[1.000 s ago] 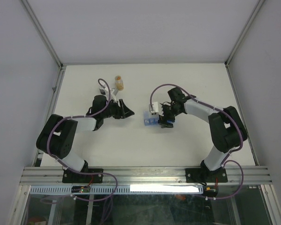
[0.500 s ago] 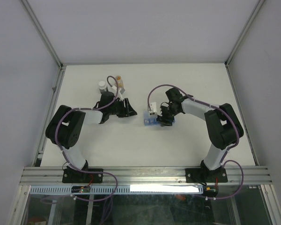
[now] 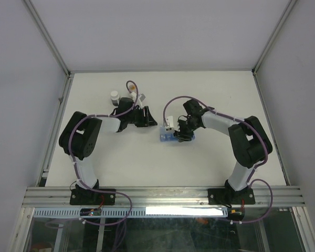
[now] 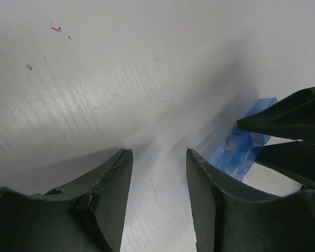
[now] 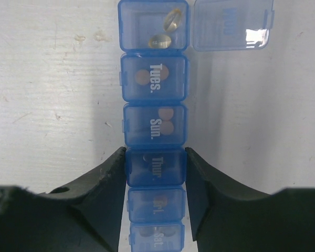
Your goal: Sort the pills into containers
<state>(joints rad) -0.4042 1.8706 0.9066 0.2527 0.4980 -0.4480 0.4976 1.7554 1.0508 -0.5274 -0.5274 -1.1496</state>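
Observation:
The containers (image 5: 155, 126) are a blue strip of day-marked compartments lying lengthwise between my right fingers. My right gripper (image 5: 156, 149) is shut on the strip, its pads pressing both sides of the "Thur." compartment. The far end compartment stands open, its lid (image 5: 232, 25) flipped to the right, with pale pills (image 5: 160, 40) inside. Orange-brown pills (image 5: 142, 77) show through the shut lids. In the top view the strip (image 3: 167, 138) lies mid-table under my right gripper (image 3: 179, 134). My left gripper (image 3: 149, 119) hovers just left of it, open, with only bare table between its jaws (image 4: 157, 152). The strip (image 4: 236, 152) shows at its right.
A white cap (image 3: 114, 95) stands at the back left. A small vial (image 3: 133, 97) sits beside it, partly hidden by my left arm. The white table (image 3: 210, 94) is bounded by metal rails and grey walls.
My right gripper has closed onto the blue strip. My left arm has swung right toward the strip, uncovering the white cap, and its jaws have narrowed a little.

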